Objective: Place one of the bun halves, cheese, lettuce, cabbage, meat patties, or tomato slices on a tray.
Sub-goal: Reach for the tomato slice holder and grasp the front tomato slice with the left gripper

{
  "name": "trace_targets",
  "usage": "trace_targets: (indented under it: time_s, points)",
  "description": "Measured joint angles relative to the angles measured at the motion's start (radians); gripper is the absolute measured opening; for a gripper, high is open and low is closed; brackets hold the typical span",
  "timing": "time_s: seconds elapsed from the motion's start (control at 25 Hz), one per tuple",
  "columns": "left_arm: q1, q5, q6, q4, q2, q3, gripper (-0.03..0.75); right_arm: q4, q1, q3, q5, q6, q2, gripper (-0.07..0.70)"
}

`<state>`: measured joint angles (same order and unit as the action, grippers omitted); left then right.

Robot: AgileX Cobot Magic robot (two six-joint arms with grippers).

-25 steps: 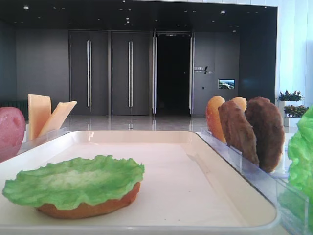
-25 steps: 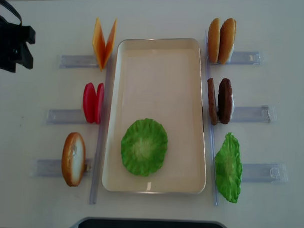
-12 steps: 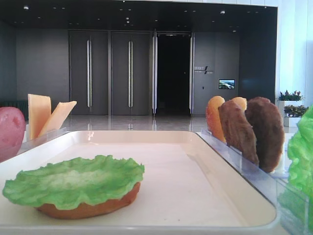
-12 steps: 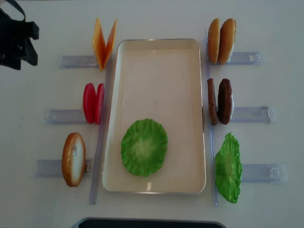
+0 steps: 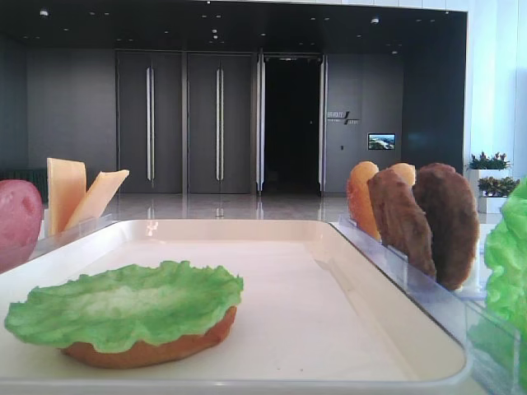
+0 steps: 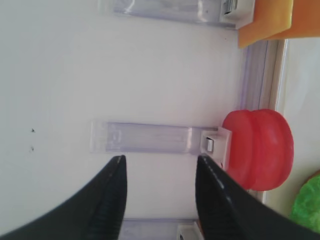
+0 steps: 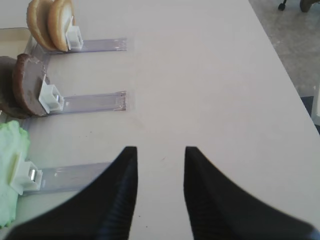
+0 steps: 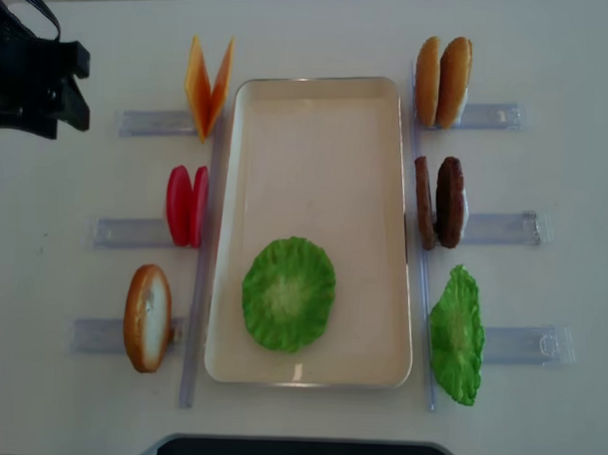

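Bare tray floor beyond lettuce

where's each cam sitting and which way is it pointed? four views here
Exterior high: at table level by the tray's near end, looking along it toward dark doors; nothing of the robot shows.
Realsense: overhead, straight down; left end effector at the upper left edge.
Right wrist: behind the right end effector, facing the meat patties rack.
Left wrist: behind the left end effector, facing the tomato slices.
Shared: the lettuce on the tray appears in both exterior views.
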<state>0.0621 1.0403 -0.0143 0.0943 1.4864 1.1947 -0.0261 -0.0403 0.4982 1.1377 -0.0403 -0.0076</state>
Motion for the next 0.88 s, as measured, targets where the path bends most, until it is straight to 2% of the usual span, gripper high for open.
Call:
trace_targets:
  time_s: [0.28, 0.48, 0.68, 0.88]
  points:
    - [-0.248, -0.035, -0.2, -0.094, 0.014, 0.002, 0.348, 0.0, 0.0, 0.0, 0.0, 0.0, 0.0, 0.253]
    - [-0.372, -0.038, -0.306, -0.094, 0.064, 0.003, 0.348, 0.0, 0.0, 0.0, 0.0, 0.0, 0.0, 0.253]
    - [-0.446, -0.055, -0.359, -0.1, 0.113, 0.003, 0.348, 0.0, 0.0, 0.0, 0.0, 0.0, 0.0, 0.253]
    - [-0.452, -0.059, -0.387, -0.105, 0.135, 0.003, 0.349, 0.0, 0.0, 0.0, 0.0, 0.0, 0.0, 0.253]
